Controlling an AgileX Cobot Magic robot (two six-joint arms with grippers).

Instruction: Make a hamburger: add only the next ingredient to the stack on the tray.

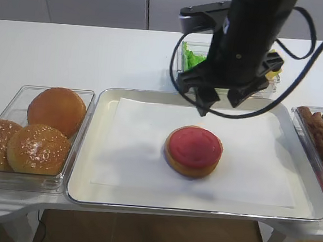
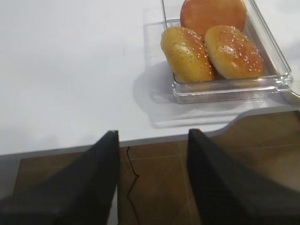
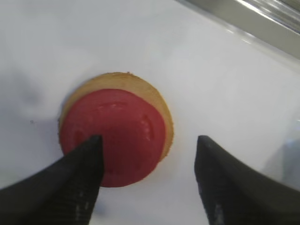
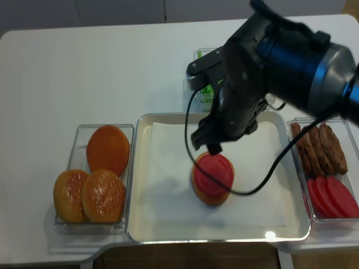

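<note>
White tabletop [image 1: 71, 51] is carrying the silver tray [image 1: 89, 165] with its paper liner, and the tomato slice [image 1: 195, 147] is sitting flat on the bun half [image 1: 172, 159] near the middle of the tray, slightly off-centre with bun rim showing on one side. Right end effector [image 1: 217, 97] is hanging just above and behind the stack, fingers apart and gripping nothing; in the wrist view one fingertip [image 3: 93, 143] is overlapping the slice's edge, contact unclear. Left end effector [image 2: 152, 140] is idling off the tabletop's front edge near the box of whole buns [image 2: 211, 47], fingers apart, empty. Placement is looking done. Risks from here: a low or sideways retreat could clip the slice and drag it off the bun, or nudge the whole stack across the paper; a sticky slice could cling to a fingertip as it lifts. Cable loop [image 1: 180, 71] is hanging close to the lettuce box [image 1: 191, 55] and could snag it.
</note>
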